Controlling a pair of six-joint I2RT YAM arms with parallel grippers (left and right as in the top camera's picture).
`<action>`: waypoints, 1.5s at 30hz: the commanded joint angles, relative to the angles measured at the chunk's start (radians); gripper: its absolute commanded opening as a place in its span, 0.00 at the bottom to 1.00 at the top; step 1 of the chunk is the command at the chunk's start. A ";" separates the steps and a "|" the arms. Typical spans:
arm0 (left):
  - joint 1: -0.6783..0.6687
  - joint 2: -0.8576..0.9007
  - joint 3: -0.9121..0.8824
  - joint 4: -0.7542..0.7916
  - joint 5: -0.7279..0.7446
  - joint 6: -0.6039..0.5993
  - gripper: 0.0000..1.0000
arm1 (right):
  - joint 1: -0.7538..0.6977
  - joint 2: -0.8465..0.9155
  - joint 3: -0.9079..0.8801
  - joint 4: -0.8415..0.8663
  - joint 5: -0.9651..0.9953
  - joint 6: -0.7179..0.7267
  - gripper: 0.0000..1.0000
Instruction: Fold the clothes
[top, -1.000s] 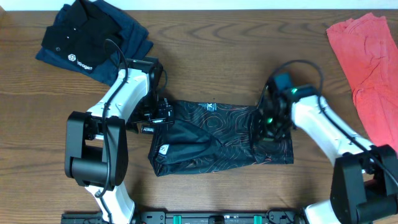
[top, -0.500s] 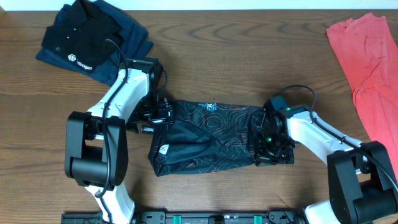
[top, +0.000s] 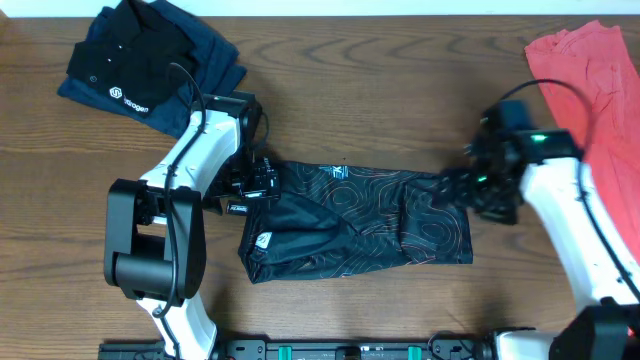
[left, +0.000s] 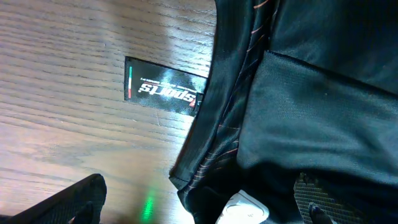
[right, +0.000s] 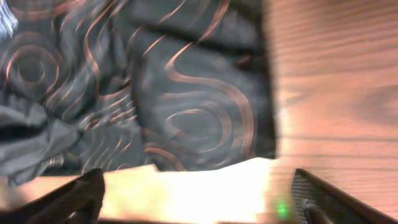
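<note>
Black polo, bundled at far left, lay well apart from the work. Left gripper, jaws spread wide, hovered over the left edge of the jersey, probably placed to pinch it. The jersey lay partly folded at mid-table. Right gripper, jaws apart and empty, stood at its right edge; coral garment beyond obstructed nothing

The left arm and right arm have smooth white shells between chunky black joint housings. A thin black cable loops along each arm. A small green light glows near the right wrist. The left pincer and right pincer are black, with dark textured fingertips.
</note>
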 joint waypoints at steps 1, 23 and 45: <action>0.005 -0.010 -0.004 -0.003 0.000 0.002 0.98 | -0.110 -0.004 0.003 -0.003 0.027 -0.072 0.96; 0.005 -0.010 -0.004 0.001 0.000 0.003 0.98 | -0.269 0.055 -0.303 0.293 -0.128 -0.152 0.94; 0.005 -0.010 -0.004 0.064 0.042 0.058 0.98 | -0.262 0.055 -0.393 0.494 -0.273 -0.232 0.98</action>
